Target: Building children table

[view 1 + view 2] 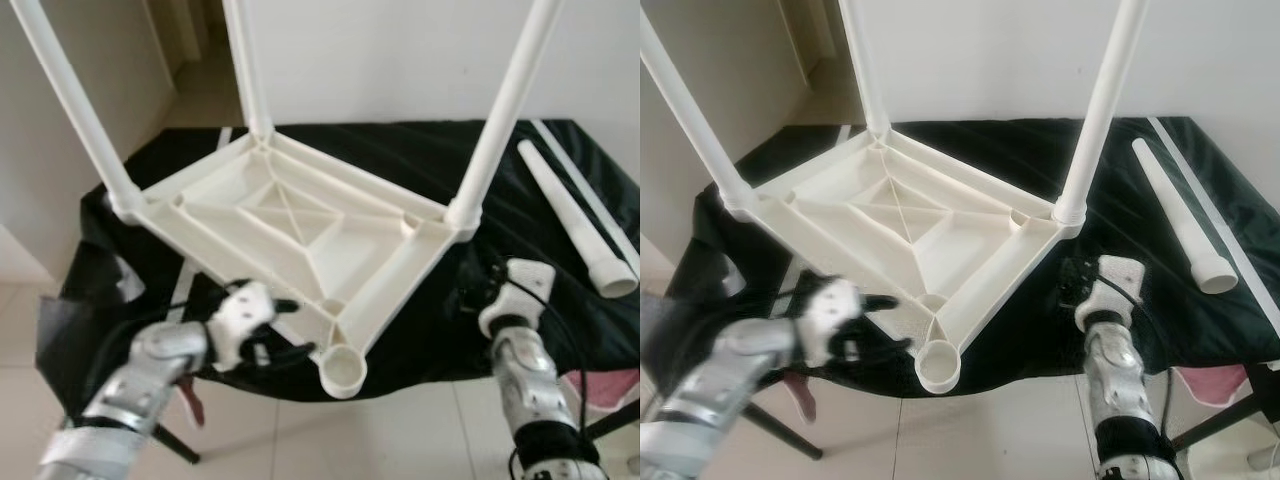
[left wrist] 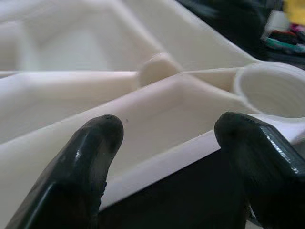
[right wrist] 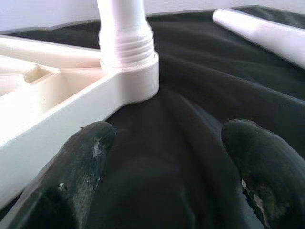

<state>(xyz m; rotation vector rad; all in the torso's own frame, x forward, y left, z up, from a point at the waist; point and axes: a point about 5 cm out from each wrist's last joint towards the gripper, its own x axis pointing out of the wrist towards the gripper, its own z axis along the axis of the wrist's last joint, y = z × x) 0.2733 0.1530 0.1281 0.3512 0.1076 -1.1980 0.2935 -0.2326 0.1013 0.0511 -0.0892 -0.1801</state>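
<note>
The upturned table top [image 1: 290, 225] is cream-white moulded plastic, smooth with a soft, dull sheen along its ribs and rim. Its three fitted legs [image 1: 500, 110] are the same pale plastic, smooth, with fine screw ridges where one meets its corner socket [image 3: 127, 50]. The loose leg [image 1: 575, 220] lying apart looks like the same smooth white plastic. The counter [image 1: 420, 160] is draped in black cloth, matt and creased into soft folds. The left claw [image 2: 162, 162] has glossy black fingers [image 2: 81, 167] that catch the light. The right claw [image 3: 164, 167] has duller black fingers [image 3: 81, 167], scuffed and flecked with pale marks. Both arms [image 1: 530, 380] are silver metal with a brushed shine. The floor [image 1: 400, 440] is pale glossy tile.
</note>
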